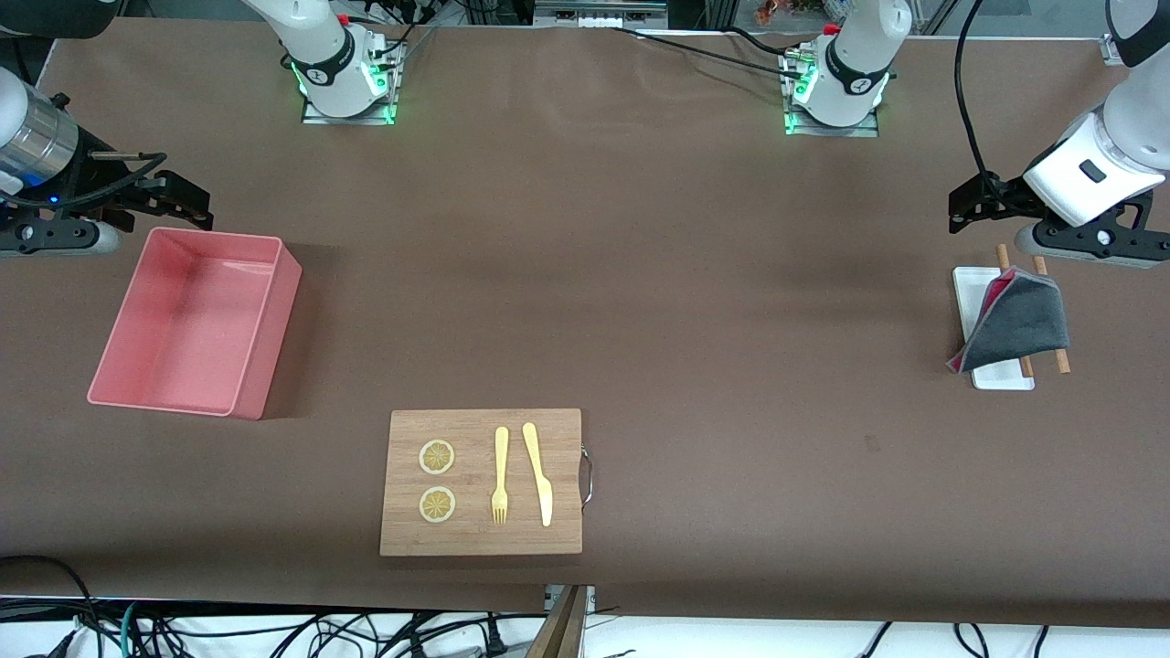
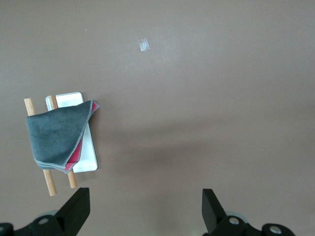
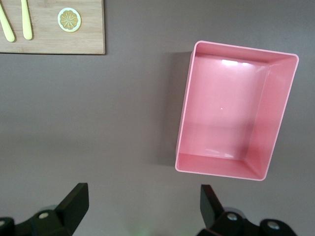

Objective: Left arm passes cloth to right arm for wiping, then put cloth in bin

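The dark grey cloth (image 1: 1019,324) with a red-pink underside lies folded over a small white tray (image 1: 967,285) and two wooden sticks (image 1: 1060,358) at the left arm's end of the table. My left gripper (image 1: 978,203) hangs open and empty above the table beside the cloth. In the left wrist view its jaws (image 2: 146,211) stand wide apart, with the cloth (image 2: 56,135) off to one side. My right gripper (image 1: 178,192) is open and empty above the table by the pink bin (image 1: 272,329). The bin (image 3: 275,113) is empty in the right wrist view, clear of that gripper (image 3: 144,209).
A wooden cutting board (image 1: 482,482) with a metal handle lies near the front edge. It holds two lemon slices (image 1: 437,457), a yellow fork (image 1: 500,475) and a yellow knife (image 1: 539,475). A small clear scrap (image 2: 143,45) lies on the brown table.
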`<state>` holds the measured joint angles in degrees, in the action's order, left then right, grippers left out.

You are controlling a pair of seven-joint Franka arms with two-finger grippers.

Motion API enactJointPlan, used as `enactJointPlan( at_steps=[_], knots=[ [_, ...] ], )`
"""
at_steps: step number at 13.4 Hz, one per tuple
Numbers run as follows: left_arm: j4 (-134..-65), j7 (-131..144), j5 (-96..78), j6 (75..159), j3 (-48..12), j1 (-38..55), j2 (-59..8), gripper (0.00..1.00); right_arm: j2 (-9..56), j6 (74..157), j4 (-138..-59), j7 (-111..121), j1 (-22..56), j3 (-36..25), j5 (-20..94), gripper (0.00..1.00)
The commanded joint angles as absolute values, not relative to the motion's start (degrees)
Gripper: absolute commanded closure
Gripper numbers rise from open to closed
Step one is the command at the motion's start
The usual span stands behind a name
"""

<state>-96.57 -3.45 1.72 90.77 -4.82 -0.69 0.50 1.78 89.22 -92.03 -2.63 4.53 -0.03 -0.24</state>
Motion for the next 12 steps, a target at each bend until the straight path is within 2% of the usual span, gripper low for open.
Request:
enactJointPlan(
  at_steps=[1, 7, 12],
  knots=[
    [-96.33, -3.08, 0.53, 89.48, -4.57, -0.18, 0.70, 0.00, 2.29, 88.77, -90.79, -2.55, 3.96, 0.44, -0.88, 0.00],
    [-96.50, -3.43, 3.85, 85.44, -4.57, -0.53, -2.36, 0.00, 2.29, 88.77, -90.79, -2.55, 3.96, 0.44, -0.88, 0.00],
    [-97.21, -6.41, 14.30, 90.08, -4.48, -1.23, -11.49, 0.00, 2.29, 88.77, -90.79, -2.55, 3.96, 0.44, -0.79, 0.00]
  ],
)
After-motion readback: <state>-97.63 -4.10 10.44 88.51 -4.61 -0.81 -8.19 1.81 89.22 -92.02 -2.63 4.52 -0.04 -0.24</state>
